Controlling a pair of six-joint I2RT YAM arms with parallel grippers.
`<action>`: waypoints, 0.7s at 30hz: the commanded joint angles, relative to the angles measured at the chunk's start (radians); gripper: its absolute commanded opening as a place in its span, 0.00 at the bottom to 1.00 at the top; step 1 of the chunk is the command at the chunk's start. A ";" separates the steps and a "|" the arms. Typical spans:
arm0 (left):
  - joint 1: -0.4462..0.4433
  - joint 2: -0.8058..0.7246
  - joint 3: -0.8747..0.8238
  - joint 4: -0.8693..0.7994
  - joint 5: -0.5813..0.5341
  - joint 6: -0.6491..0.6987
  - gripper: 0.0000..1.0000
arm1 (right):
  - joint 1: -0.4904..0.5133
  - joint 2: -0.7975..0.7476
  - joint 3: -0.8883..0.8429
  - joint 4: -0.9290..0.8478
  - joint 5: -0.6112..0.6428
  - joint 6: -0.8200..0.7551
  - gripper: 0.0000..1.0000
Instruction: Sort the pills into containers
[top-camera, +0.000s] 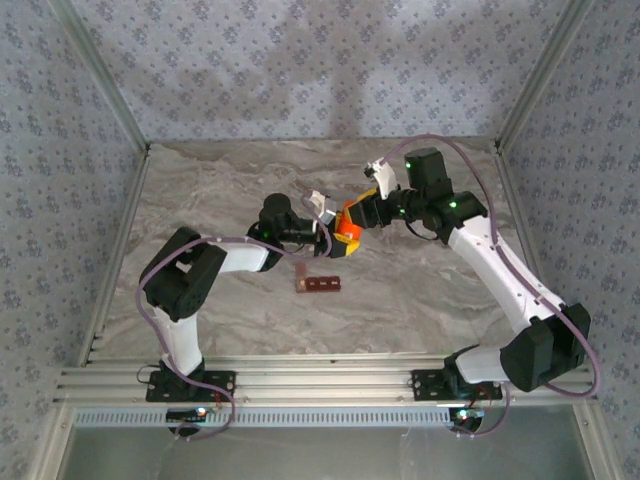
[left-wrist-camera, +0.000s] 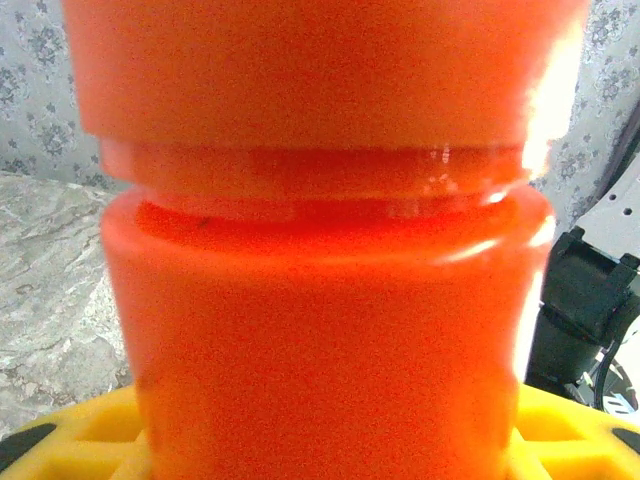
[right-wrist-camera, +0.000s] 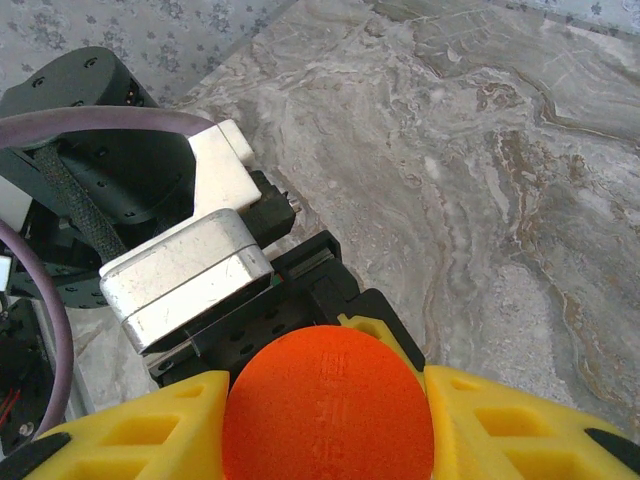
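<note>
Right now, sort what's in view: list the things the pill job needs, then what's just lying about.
For the job: orange bottle, gripped by left claw and right claw; containers strip on the table.
Just there: purple cables, aluminium frame, patterned walls.

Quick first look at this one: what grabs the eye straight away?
A bright orange plastic pill bottle is held between the two arms over the middle of the grey marbled table. The left yellow fingers grip its body, and the right yellow fingers sit against both sides of its round cap. Just in front, a small dark red-brown strip of joined cells lies flat on the table.
</note>
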 joint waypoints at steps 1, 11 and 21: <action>-0.009 -0.049 0.030 0.063 0.026 0.016 0.00 | 0.027 0.011 -0.027 -0.020 0.044 0.005 0.50; -0.008 -0.056 0.024 0.057 0.025 0.024 0.00 | 0.027 -0.038 -0.045 0.013 0.059 0.041 0.52; -0.008 -0.059 0.020 0.060 0.027 0.022 0.00 | 0.022 -0.062 -0.045 0.006 0.064 0.055 0.61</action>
